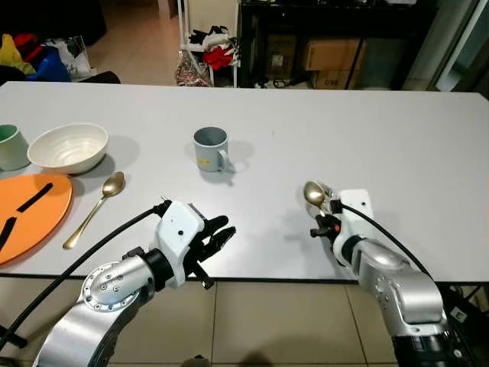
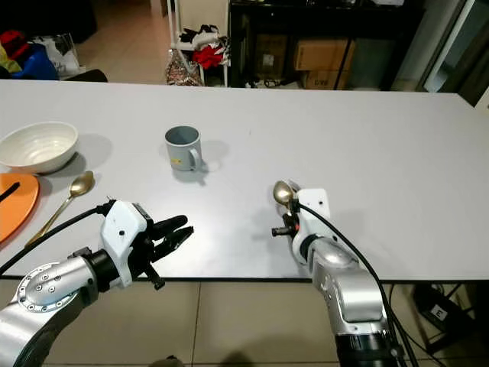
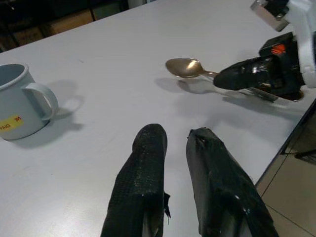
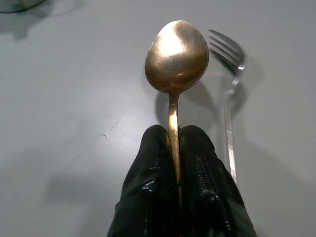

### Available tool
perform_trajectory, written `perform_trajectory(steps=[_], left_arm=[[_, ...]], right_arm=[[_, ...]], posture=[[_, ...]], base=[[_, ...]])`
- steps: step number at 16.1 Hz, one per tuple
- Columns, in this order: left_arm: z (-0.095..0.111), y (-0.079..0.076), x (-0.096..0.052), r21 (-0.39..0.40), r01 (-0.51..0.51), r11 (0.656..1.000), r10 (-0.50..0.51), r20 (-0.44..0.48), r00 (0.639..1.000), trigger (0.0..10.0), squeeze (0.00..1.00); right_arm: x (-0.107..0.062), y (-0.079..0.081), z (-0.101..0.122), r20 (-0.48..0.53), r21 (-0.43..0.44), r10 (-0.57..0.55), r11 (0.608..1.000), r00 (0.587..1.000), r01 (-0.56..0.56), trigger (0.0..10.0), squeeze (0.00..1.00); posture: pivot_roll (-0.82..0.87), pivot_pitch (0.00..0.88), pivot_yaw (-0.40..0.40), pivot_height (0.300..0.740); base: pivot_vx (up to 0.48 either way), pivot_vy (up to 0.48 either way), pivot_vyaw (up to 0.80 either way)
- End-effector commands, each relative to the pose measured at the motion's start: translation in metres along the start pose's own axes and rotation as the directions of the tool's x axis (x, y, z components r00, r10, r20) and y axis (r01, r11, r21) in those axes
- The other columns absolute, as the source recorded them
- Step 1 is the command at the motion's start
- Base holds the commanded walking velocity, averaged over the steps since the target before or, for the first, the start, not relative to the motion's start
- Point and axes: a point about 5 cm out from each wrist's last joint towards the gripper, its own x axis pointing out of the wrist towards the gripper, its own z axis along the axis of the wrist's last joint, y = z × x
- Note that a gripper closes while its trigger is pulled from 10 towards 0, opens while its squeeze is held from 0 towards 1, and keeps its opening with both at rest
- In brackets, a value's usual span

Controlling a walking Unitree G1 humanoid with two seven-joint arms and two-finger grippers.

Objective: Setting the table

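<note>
Orange plate (image 1: 34,214) sat at the far left edge of the white table (image 1: 397,138), with a pale green cup (image 1: 11,147) and a cream bowl (image 1: 69,147) just behind it. A gold spoon (image 1: 93,208) lay beside the plate, bowl end pointing away from the robot. Further along, a grey-blue mug (image 1: 211,148) with a yellow sticker stood on its own mid-table. The left gripper (image 1: 220,235) hovered at the near edge of the table, fingers (image 3: 148,177) almost together with just a narrow gap — holding nothing. Over on the right, the right gripper (image 4: 174,136) was clamped on the handle of a second gold spoon (image 4: 176,57), its bowl sticking out past the fingertips just above the tabletop. A silver fork (image 4: 228,94) lay flat on the table right beside that spoon — tines pointing the same way
</note>
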Motion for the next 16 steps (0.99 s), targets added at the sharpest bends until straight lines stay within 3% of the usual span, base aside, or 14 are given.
perform_trajectory(steps=[1,7,16], left_arm=[[0.003,-0.001,0.0,0.015,0.018,1.0,-0.018,0.001,1.0,10.0,0.0],[0.003,-0.004,-0.003,0.012,0.023,1.0,-0.023,-0.005,1.0,10.0,0.0],[0.004,-0.008,-0.005,0.004,0.063,0.998,-0.063,-0.019,0.998,10.0,0.0]], right_arm=[[0.005,0.0,0.003,0.011,-0.026,0.021,0.999,1.0,-0.021,10.0,0.0],[0.02,0.0,-0.004,-0.002,-0.046,0.022,0.999,1.0,-0.022,10.0,0.0],[0.035,0.01,-0.013,-0.023,0.01,-0.002,1.0,1.0,0.002,10.0,0.0]], posture=[[0.18,0.0,0.026,0.74],[0.2,0.0,0.012,0.74],[0.22,0.0,0.021,0.74]], base=[[0.0,0.0,0.0],[0.0,0.0,0.0],[0.0,0.0,0.0]])
